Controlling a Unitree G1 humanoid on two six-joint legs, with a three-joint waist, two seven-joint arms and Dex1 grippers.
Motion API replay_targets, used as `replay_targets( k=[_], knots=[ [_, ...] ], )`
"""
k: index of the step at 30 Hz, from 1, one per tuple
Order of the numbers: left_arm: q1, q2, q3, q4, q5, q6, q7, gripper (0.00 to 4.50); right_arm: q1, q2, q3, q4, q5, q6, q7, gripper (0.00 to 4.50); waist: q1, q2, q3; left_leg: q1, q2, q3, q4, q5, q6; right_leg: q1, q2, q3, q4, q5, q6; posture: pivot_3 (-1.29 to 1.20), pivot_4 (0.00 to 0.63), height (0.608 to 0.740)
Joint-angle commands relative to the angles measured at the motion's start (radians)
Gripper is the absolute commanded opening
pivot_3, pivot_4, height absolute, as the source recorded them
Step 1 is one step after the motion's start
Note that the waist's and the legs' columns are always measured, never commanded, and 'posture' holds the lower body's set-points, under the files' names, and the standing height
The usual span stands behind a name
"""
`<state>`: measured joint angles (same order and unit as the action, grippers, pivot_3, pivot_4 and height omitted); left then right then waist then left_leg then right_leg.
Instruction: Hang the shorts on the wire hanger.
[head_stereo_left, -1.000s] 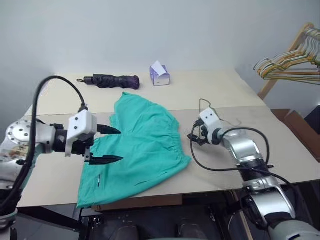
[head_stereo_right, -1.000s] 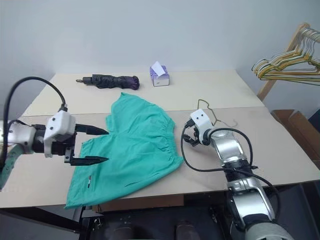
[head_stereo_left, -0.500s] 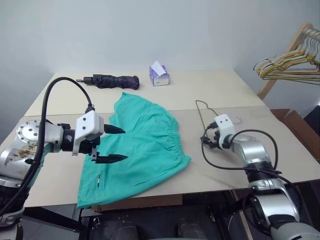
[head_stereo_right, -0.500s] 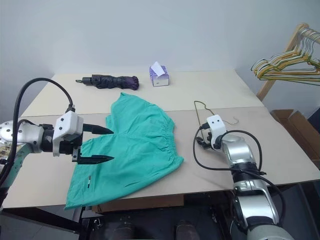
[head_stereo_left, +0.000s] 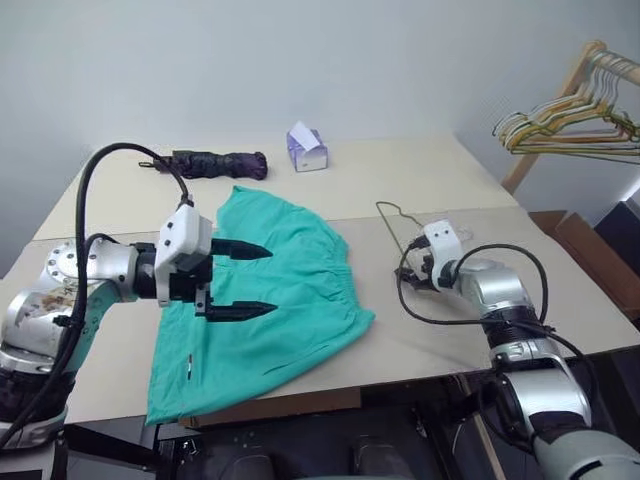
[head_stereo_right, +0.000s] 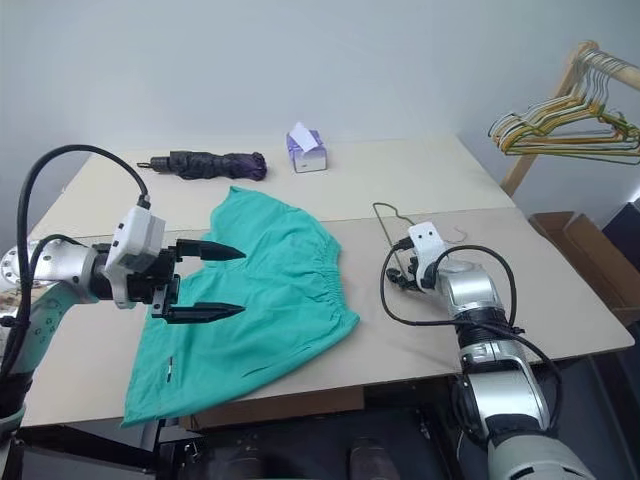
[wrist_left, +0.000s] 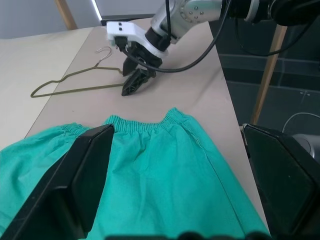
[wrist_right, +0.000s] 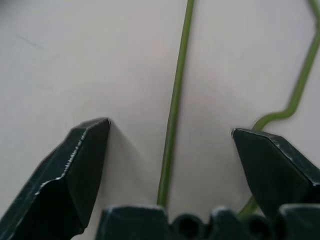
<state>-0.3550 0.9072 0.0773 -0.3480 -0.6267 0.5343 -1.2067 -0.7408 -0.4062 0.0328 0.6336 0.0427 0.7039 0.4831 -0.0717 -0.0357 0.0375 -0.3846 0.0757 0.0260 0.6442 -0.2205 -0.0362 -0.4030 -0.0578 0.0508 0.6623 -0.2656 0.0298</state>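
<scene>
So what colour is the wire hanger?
Olive green; the hanger shows best in the left wrist view.

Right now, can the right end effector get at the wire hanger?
Probably yes. The right end effector is open and low over the table, and one wire of the wire hanger runs between its fingers, with nothing in between.

Bare table (head_stereo_left: 560, 290) surrounds the wire hanger (wrist_left: 75, 82); the shorts (head_stereo_left: 290, 300) lie just beside it.
</scene>
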Motion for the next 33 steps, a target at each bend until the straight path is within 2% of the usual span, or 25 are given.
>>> replay_targets(
  k=[1,7,12,13,17,20,23,25,28,31,33],
  knots=[
    [-0.01,0.0,0.019,-0.032,-0.009,-0.001,0.017,4.5,-0.024,0.007,0.021,0.034,-0.007,0.015,0.028,3.91,0.0,0.0,0.0,0.0,0.0,0.0,0.0,0.0,0.0,0.0,0.0,0.0,0.0,0.0,0.0,0.02,0.0,0.74],
    [-0.025,-0.015,0.006,-0.028,-0.001,-0.009,0.037,4.5,-0.039,0.01,0.039,0.086,-0.033,0.035,0.015,1.83,0.001,0.0,0.0,0.001,0.0,0.0,0.0,0.0,0.0,0.0,0.0,0.0,0.0,0.0,0.0,0.02,0.0,0.74],
    [-0.025,-0.019,0.005,-0.02,0.007,-0.019,0.044,4.5,-0.036,0.012,0.047,0.102,-0.051,0.031,0.003,0.23,0.001,-0.001,-0.001,0.001,0.0,0.0,0.0,0.0,0.0,0.001,0.0,0.0,0.0,0.0,0.0,0.02,0.0,0.74],
    [-0.029,-0.023,0.004,-0.015,0.011,-0.019,0.052,4.5,-0.032,0.012,0.05,0.095,-0.054,0.029,0.0,0.02,0.001,-0.001,-0.001,0.001,0.0,0.0,0.0,0.0,0.0,0.001,0.0,0.0,0.0,0.0,0.0,0.02,0.0,0.74],
    [-0.075,-0.049,-0.029,0.018,0.062,0.048,0.161,4.5,-0.004,0.009,0.064,0.017,-0.083,-0.001,-0.033,0.02,0.002,-0.003,-0.002,0.001,0.0,0.0,0.0,0.0,0.0,0.001,0.0,0.0,0.0,0.0,0.0,0.01,0.0,0.74],
    [-0.172,-0.171,-0.036,0.088,0.109,0.208,0.418,4.5,0.036,-0.005,0.069,-0.148,-0.11,0.005,-0.071,0.02,0.011,-0.004,-0.003,0.001,0.0,-0.001,0.0,0.0,0.0,0.002,0.0,-0.001,0.0,0.0,0.0,0.01,0.0,0.74],
    [-0.251,-0.36,0.102,0.163,-0.029,0.385,0.618,4.5,0.09,-0.001,0.016,-0.383,-0.068,0.015,-0.076,0.02,0.013,-0.004,-0.003,-0.002,-0.001,-0.002,0.001,0.0,0.0,0.0,0.0,-0.001,0.0,0.0,0.001,0.0,0.0,0.74],
    [-0.299,-0.497,0.236,0.217,-0.17,0.507,0.756,4.5,0.129,0.01,-0.005,-0.533,-0.041,0.032,-0.077,0.02,0.009,-0.003,-0.003,-0.005,-0.001,-0.003,0.001,0.0,0.0,-0.003,0.0,-0.001,0.0,0.0,0.001,-0.01,0.0,0.74],
    [-0.327,-0.647,0.361,0.257,-0.326,0.625,0.918,4.5,0.193,0.016,0.028,-0.706,-0.041,0.007,-0.071,0.02,0.001,-0.003,-0.003,-0.006,-0.001,-0.004,0.002,0.0,0.001,-0.004,0.0,-0.001,0.0,0.0,0.001,-0.02,0.0,0.74],
    [-0.34,-0.788,0.462,0.296,-0.493,0.65,1.081,4.5,0.247,0.031,0.061,-0.854,-0.035,-0.041,-0.062,0.02,0.002,-0.004,-0.003,-0.004,-0.001,-0.005,0.001,0.0,0.001,-0.001,-0.001,-0.002,0.0,0.0,0.001,-0.03,0.0,0.74],
    [-0.353,-0.85,0.502,0.32,-0.562,0.627,1.178,4.5,0.273,0.039,0.077,-0.918,-0.032,-0.074,-0.058,0.02,0.002,-0.004,-0.003,-0.003,-0.002,-0.006,0.002,0.0,0.0,0.0,-0.001,-0.002,0.001,0.0,0.001,-0.03,0.0,0.74]
  ],
)
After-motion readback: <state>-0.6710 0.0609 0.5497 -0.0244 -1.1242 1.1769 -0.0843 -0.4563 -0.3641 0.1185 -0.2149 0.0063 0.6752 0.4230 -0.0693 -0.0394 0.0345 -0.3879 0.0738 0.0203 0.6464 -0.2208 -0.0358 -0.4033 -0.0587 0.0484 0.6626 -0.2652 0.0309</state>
